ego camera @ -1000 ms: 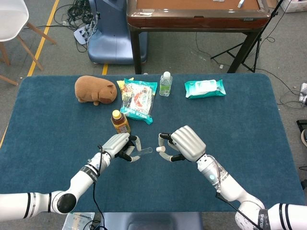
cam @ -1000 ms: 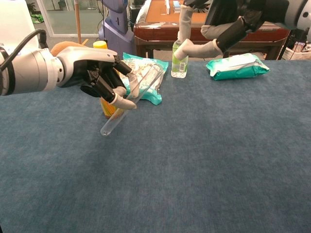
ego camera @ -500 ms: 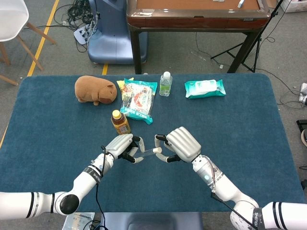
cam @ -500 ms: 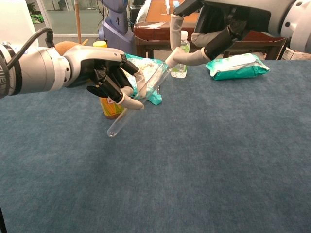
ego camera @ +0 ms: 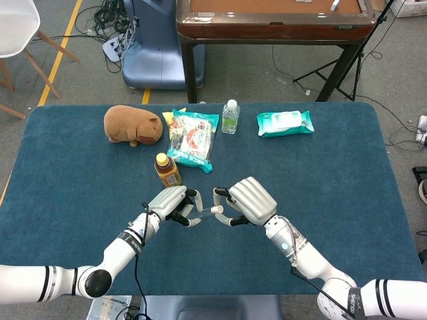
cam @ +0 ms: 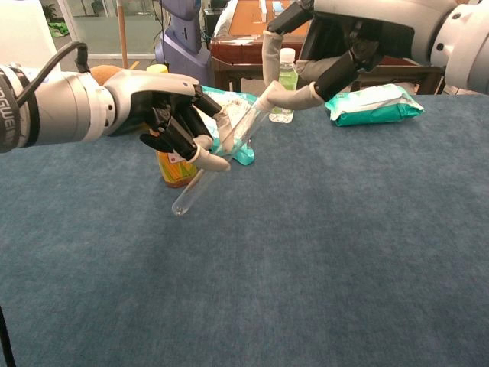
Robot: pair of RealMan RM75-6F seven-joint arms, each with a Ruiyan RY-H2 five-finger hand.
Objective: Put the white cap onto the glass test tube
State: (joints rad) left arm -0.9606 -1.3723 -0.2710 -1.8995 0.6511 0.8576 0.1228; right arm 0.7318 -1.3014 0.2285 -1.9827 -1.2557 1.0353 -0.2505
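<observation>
Left hand [cam: 164, 115] holds the glass test tube [cam: 215, 164] above the worktop [cam: 344, 252], pinched near its upper half between curled fingers. The tube is tilted: closed round end low and toward the camera in the chest view, open mouth raised toward the right hand [cam: 336, 46].

Right hand is closed on the white cap [ego camera: 217, 211], which sits between its fingertips right at the tube's mouth. In the chest view the cap is hard to separate from the pale fingertip at the tube's upper end; the head view shows a small white piece between the two hands, in line with the tube.

Status, as judged: both pickups are done, and the two parts are brought together and roughly aligned. Cap appears to be touching or just entering the mouth (cannot tell whether it is seated at all, the fingers cover the joint). Remaining: press the cap home along the tube's axis, then let go of it.

Risk noted: the tube is gripped at an angle with a long free end, so a sideways push could twist it in the left hand's hold.

Elsewhere on the worktop, well apart from the work: plush toy [ego camera: 133, 125], snack bag [ego camera: 191, 139], clear water bottle [ego camera: 230, 117], wet-wipes pack [ego camera: 285, 122]; the amber bottle stands close beside the left hand.
</observation>
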